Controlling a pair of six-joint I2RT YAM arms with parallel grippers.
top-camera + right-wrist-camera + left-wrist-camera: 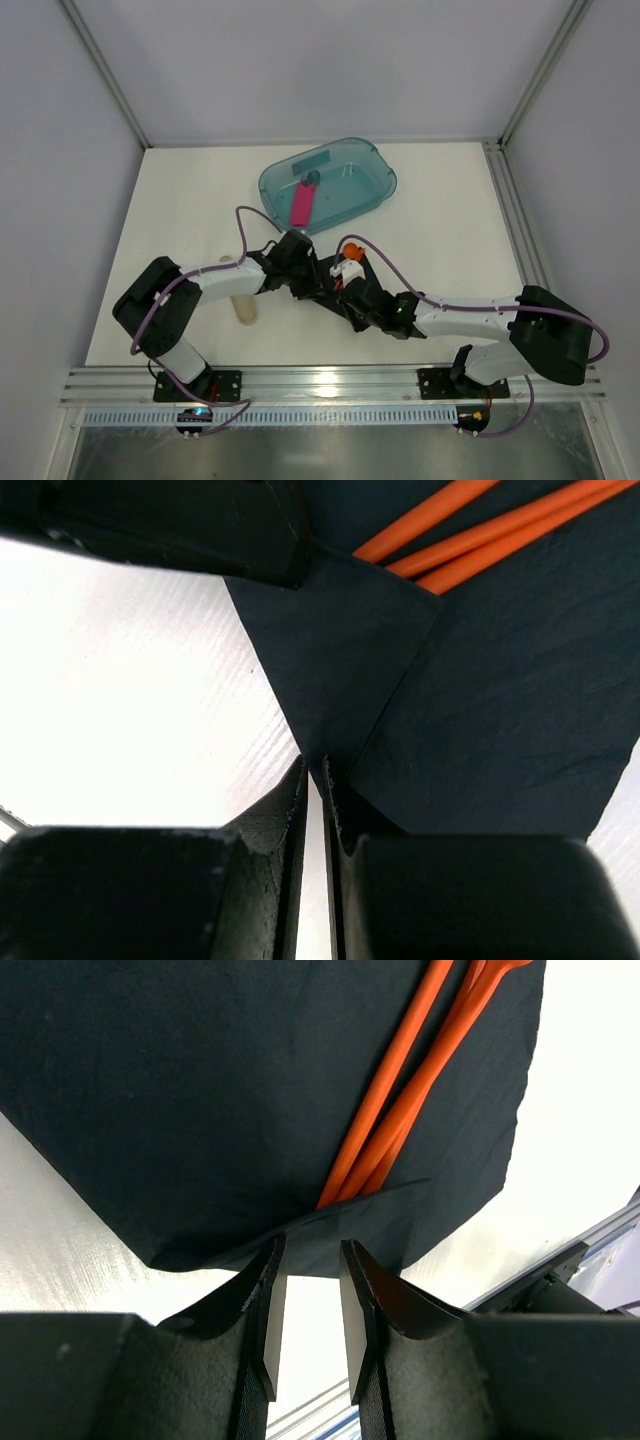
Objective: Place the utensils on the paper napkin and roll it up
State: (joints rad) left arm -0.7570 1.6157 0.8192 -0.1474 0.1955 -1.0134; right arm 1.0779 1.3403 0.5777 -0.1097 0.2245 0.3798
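Note:
The black paper napkin (322, 292) lies mid-table between both arms. Several orange utensils (340, 283) lie on it side by side. In the left wrist view the utensils (400, 1110) run under a folded-over flap of the napkin (200, 1110). My left gripper (308, 1250) is open, its tips at the flap's edge with bare table showing between them. In the right wrist view my right gripper (312, 770) is pinched on the pointed corner of the folded napkin (500, 700), near the utensils (500, 535). The grippers' tips are hidden in the top view.
A teal translucent tub (380, 170) stands behind the napkin, with a pink flat bar (302, 203) inside. A pale beige tube (243, 300) lies left of the napkin under the left arm. An aluminium rail (330, 382) runs along the near edge.

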